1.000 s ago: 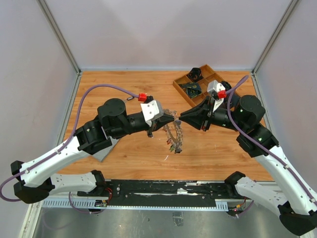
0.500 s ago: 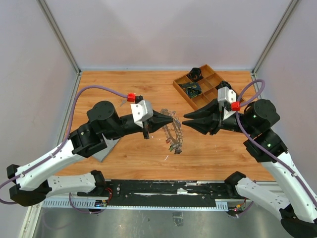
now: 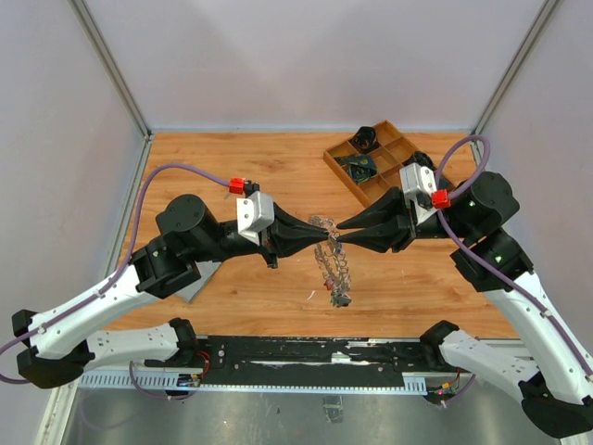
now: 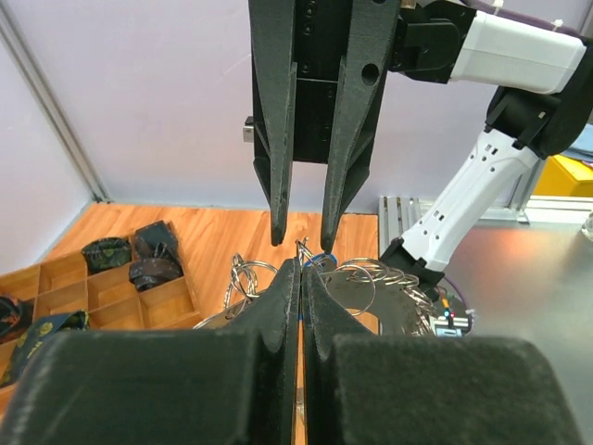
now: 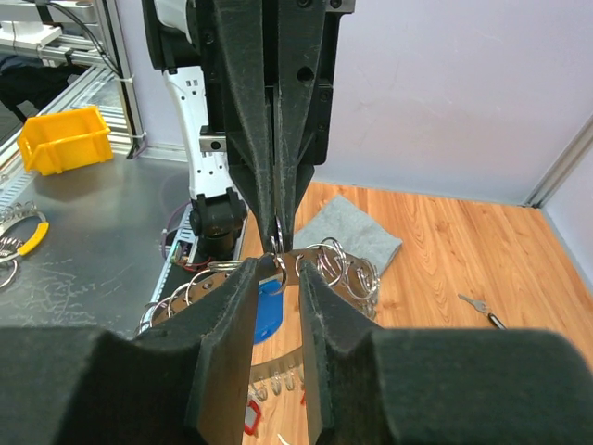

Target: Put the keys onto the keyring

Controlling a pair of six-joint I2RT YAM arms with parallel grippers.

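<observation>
The keyring [image 3: 334, 266], a large metal ring crowded with small rings and tagged keys, hangs between my two arms above the table. My left gripper [image 3: 324, 243] is shut, pinching one small ring at the top of the keyring [image 4: 357, 283]. My right gripper [image 3: 342, 243] faces it tip to tip. Its jaws are open in the right wrist view [image 5: 276, 265], with a small ring in the gap beside one finger [image 5: 243, 278]. A blue tag [image 5: 269, 311] and a red tag [image 5: 252, 414] hang below. One loose key [image 5: 480, 309] lies on the wood.
A wooden compartment tray [image 3: 331, 158] holding dark items stands at the back right, close behind my right arm. A grey cloth [image 3: 199, 280] lies under my left arm near the front left. Grey walls close in the table on three sides.
Both gripper tips rose and met again at the centre after the right one drew back. The keyring now hangs straighter from the left gripper.
</observation>
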